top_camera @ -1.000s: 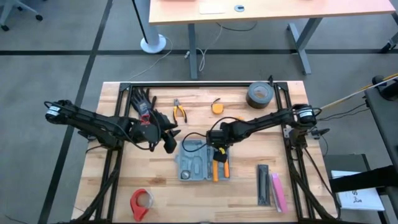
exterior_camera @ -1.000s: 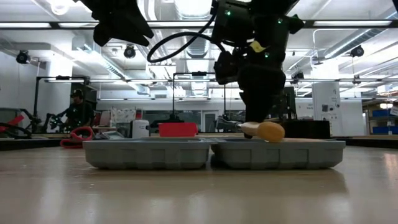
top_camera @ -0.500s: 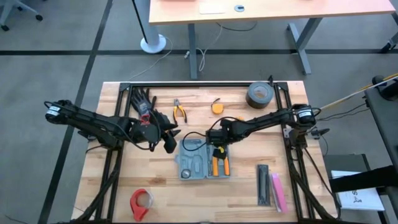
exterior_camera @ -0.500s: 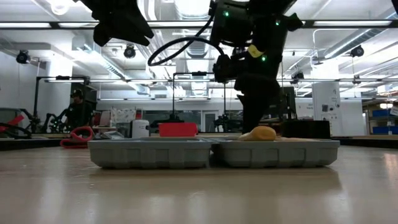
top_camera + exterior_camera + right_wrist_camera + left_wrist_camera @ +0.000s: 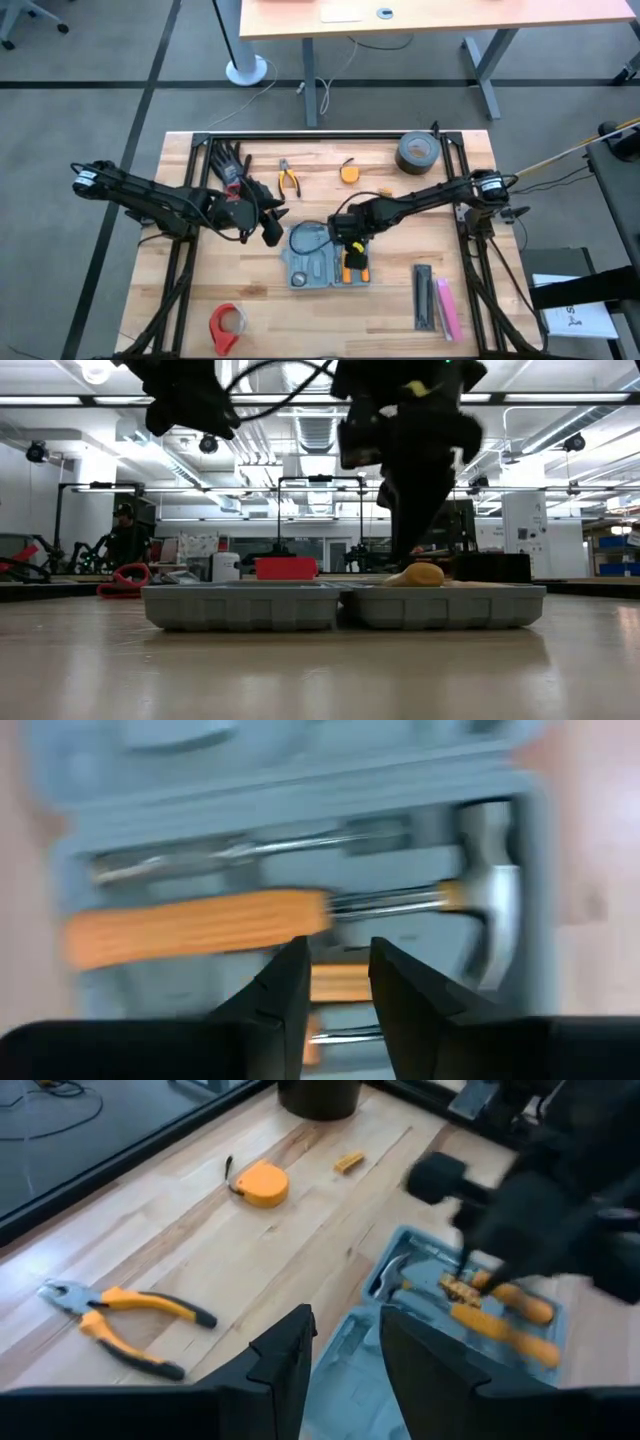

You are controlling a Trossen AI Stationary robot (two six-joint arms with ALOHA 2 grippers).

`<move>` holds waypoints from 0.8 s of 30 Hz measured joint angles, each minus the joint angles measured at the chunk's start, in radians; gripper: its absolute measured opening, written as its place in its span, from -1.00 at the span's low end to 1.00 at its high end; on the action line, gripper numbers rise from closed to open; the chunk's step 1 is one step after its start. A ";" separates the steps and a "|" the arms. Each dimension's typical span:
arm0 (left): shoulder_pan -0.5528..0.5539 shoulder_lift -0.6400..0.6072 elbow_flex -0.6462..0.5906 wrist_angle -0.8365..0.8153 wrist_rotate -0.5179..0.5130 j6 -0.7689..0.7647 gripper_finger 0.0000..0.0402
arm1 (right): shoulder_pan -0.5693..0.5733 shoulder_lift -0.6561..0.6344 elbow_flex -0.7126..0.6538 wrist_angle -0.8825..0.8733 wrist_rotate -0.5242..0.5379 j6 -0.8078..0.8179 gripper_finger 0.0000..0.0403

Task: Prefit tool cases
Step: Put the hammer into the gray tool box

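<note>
Tool case (image 5: 318, 262): blue-grey plastic, lying open and flat on the table, just below frame centre in the high view. Two shallow halves side by side, seen edge-on in the low view. Moulded tray slots hold orange-handled tools in the right half: a hammer with steel head, plus screwdriver-type shafts. Left half shows grey recesses.

Overall light: we find the high view evenly and softly lit, the table (image 5: 200, 300) bright.
Source: we see ceiling strip lights (image 5: 560, 400) glaring in the low view.
Shadows: faint beneath the arms.
Backlight: against that ceiling, the arms read as dark silhouettes.
Blur: we note heavy smear across the right wrist view; the hammer (image 5: 480, 890) streaks.
Focus: near fingers (image 5: 290, 1360) soft in the left wrist view.
</note>
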 joint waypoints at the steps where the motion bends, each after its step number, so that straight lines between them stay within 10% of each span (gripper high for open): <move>1: -0.001 -0.004 0.000 -0.012 0.000 0.000 -0.37 | 0.013 0.000 0.000 0.002 -0.007 0.001 -0.54; 24: -0.006 -0.230 0.000 -0.029 -0.001 0.071 -0.33 | 0.074 0.033 0.055 0.008 -0.007 0.057 -0.16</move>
